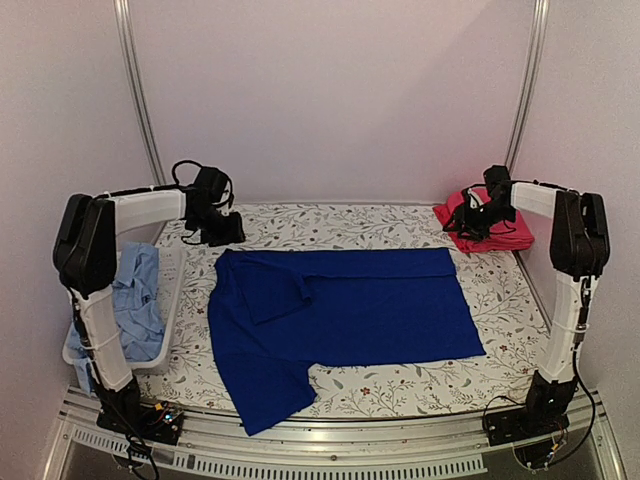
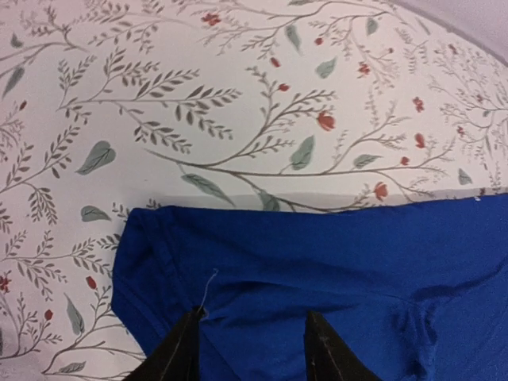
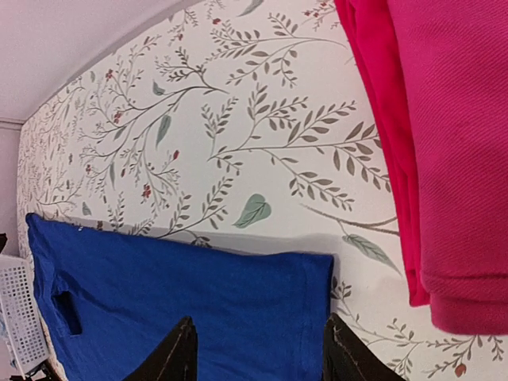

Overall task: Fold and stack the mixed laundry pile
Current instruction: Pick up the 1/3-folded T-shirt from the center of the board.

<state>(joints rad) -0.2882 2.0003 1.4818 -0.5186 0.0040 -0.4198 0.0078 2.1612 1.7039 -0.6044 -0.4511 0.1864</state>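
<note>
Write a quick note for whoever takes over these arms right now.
Left hand: open, over the far left corner of the blue shirt.
Right hand: open, over its far right corner.
The blue shirt lies flat mid-table, apparently folded once; the red-pink garment sits folded at far right; the light-blue shirt is crumpled in the basket.
Left to do: finish the blue shirt, fold the light-blue one, stack all.

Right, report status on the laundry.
Left gripper open, right gripper open, both above the far edge of the blue shirt. Shirt flat mid-table. Red-pink garment far right, light-blue shirt in basket. Nothing blocking.
</note>
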